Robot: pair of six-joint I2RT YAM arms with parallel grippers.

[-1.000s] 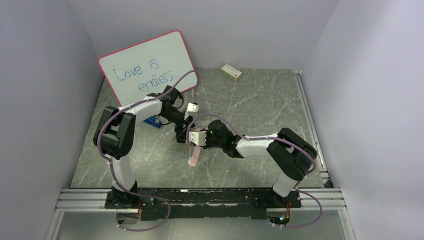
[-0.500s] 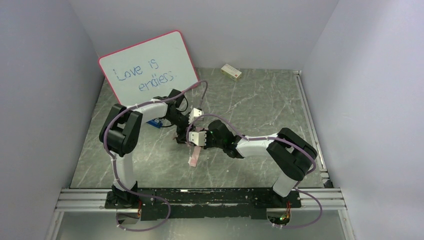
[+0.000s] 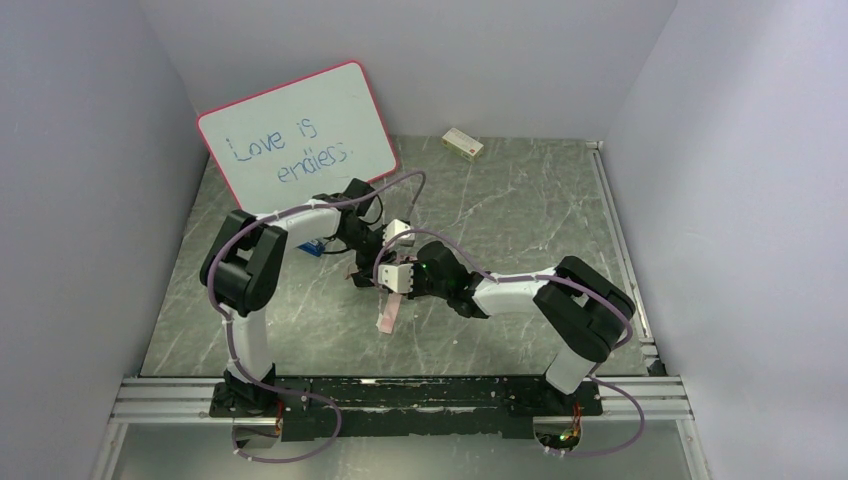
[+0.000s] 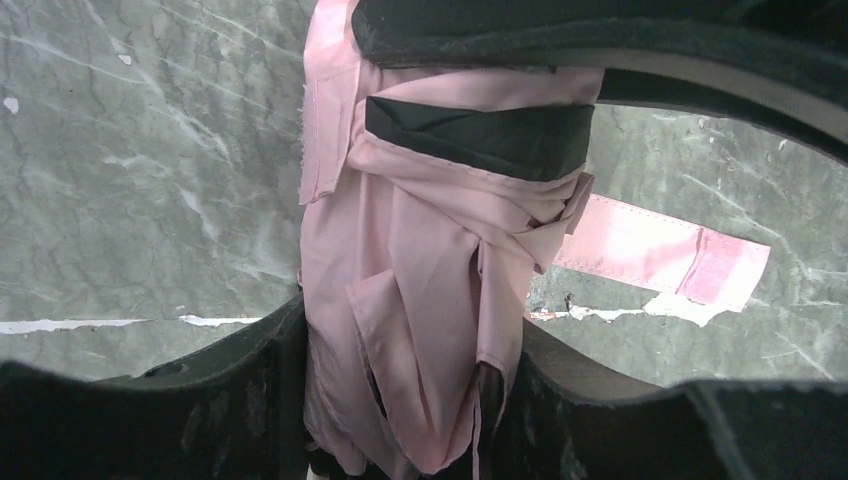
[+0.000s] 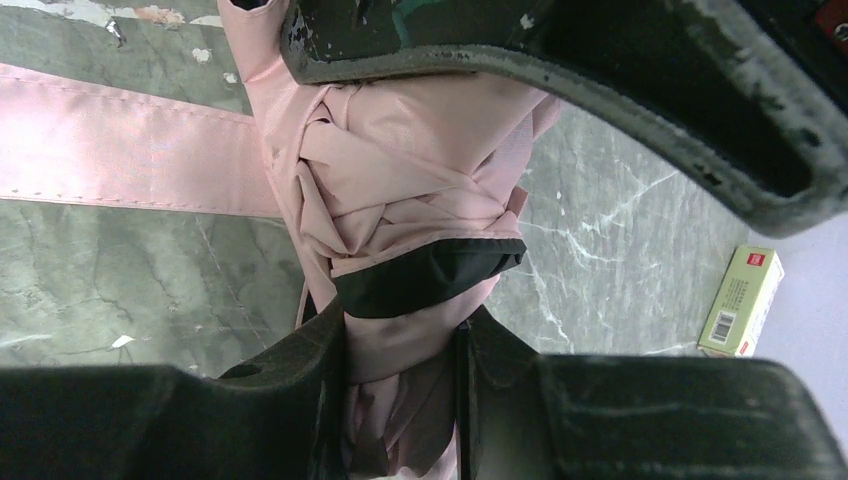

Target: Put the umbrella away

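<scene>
The umbrella point(image 4: 430, 270) is folded into a pale pink bundle with a black band of inner cloth, held just above the marble table. My left gripper point(image 4: 400, 400) has both fingers pressed against the bundle's sides. My right gripper point(image 5: 400, 400) is shut on the umbrella point(image 5: 410, 200) from the opposite end. In the top view the left gripper point(image 3: 370, 262) and the right gripper point(image 3: 383, 279) meet at mid-table and hide most of the bundle. The loose pink strap point(image 3: 388, 312) hangs toward the near side, with its fastening patch showing on the strap point(image 4: 650, 245).
A pink-framed whiteboard point(image 3: 300, 135) leans on the back left wall. A small cream box point(image 3: 462, 144) lies at the back of the table and shows as the box point(image 5: 740, 305) in the right wrist view. A blue object point(image 3: 312, 246) sits under the left arm.
My left arm has swung its wrist right and down onto the umbrella, and its fingers have closed in on the bundle. The right arm and the strap have stayed put.
</scene>
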